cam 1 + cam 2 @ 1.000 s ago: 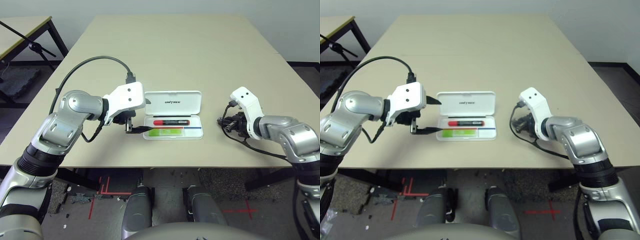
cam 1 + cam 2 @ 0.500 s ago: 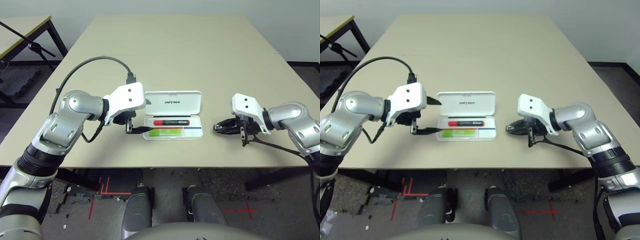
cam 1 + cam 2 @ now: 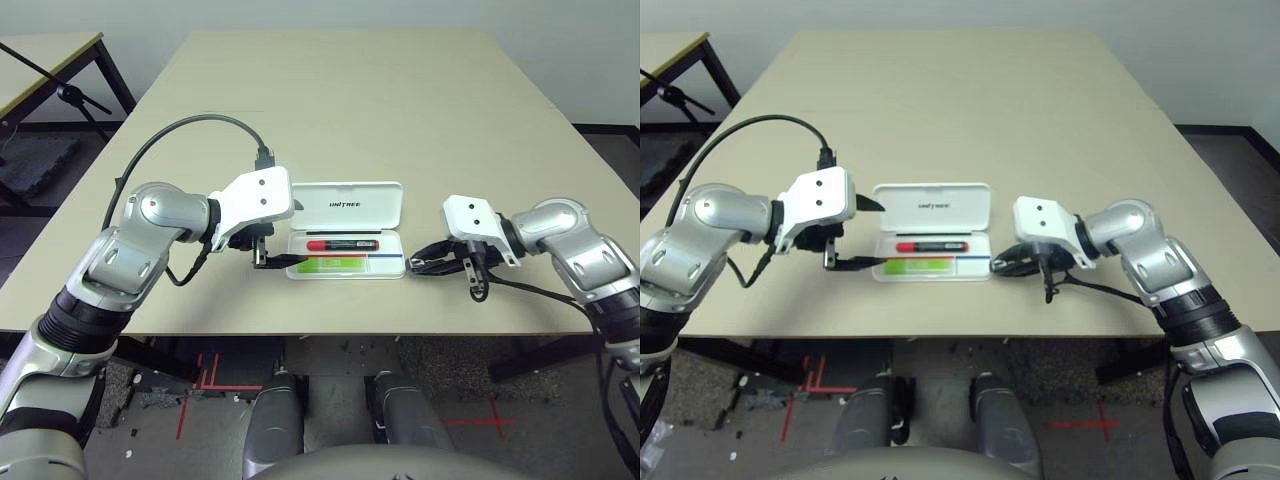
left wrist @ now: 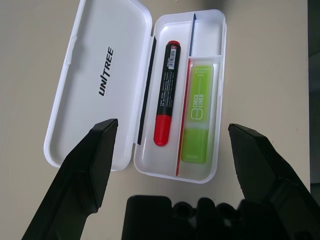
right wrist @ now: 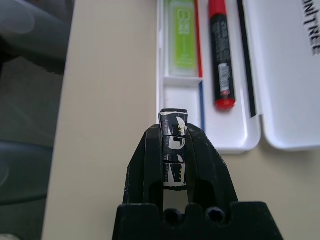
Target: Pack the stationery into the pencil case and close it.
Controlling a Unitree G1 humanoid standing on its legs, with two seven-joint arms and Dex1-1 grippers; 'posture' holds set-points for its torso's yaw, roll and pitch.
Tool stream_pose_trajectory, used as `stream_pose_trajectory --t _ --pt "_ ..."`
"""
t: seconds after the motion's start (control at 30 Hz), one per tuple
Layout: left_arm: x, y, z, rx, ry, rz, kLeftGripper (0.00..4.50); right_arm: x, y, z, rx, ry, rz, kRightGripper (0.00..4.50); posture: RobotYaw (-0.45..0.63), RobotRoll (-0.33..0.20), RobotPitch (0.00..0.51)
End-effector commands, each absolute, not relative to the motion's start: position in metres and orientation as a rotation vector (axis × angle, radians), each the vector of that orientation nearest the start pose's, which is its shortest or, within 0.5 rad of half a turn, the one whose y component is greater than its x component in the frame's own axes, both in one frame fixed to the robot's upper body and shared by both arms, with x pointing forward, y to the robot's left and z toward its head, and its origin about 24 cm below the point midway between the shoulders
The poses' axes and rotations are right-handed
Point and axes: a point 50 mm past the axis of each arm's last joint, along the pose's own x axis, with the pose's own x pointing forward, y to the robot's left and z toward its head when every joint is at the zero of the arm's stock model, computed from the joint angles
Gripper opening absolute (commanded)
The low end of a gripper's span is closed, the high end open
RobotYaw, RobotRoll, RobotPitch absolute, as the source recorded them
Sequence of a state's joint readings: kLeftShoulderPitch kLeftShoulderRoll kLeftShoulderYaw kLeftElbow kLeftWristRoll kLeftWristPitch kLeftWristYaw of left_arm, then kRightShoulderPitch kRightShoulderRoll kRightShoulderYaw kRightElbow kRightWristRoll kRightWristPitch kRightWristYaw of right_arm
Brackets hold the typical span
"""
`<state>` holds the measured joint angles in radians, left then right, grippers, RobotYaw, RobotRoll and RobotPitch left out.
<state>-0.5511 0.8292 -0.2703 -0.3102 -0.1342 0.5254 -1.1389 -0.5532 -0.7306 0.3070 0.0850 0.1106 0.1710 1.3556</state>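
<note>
On the beige surface [image 3: 340, 110], in the left eye view, lies the flat white hard-plastic hinged pencil case [image 3: 347, 229], open, lid laid back away from the robot. Holds already a black marker with red ends and a flat lime-green rectangular bar [image 3: 334, 264]. Just beside the case's right end hangs the right gripper [image 3: 414, 265], jaws together, tips nearly at the tray's corner. At the case's left end hovers the left gripper [image 3: 268, 248], jaws wide apart, the lower finger reaching to the tray's near edge.

From the left wrist view, looks straight down on the open case between two spread black fingers [image 4: 87, 170]; grips nothing. Marker and green bar lie side by side in the tray, lettered lid flat beside them.

From the right wrist view, shows the jaws clamped on a tiny black-and-silver clip-like piece [image 5: 173, 137], pinched upright between the pads with its tip poking out just short of the tray's empty end compartment.

Likely light, stiff and smooth, so prone to slip or flick from a pinch; best kept held by its flat sides and let go low over that compartment. Lid probably rigid and light; best pushed at its far long edge to swing shut.
</note>
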Motion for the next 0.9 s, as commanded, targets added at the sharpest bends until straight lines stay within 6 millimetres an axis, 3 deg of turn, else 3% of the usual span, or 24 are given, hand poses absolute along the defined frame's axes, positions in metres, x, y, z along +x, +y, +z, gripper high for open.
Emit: stream_pose_trajectory --t 0.03,0.63,0.9 --pt "0.271 0.153 0.178 0.831 0.263 -1.229 4.5 0.296 -0.165 0.131 -0.772 0.317 1.451 0.34 0.0 0.0 0.056" --pt "0.27 0.154 0.178 0.836 0.265 -1.217 4.5 0.305 -0.145 0.118 -0.804 0.274 1.474 0.34 0.01 0.0 0.051" --pt "0.27 0.155 0.177 0.838 0.27 -1.219 4.5 0.306 -0.146 0.122 -0.797 0.243 1.456 3.19 0.0 0.0 0.057"
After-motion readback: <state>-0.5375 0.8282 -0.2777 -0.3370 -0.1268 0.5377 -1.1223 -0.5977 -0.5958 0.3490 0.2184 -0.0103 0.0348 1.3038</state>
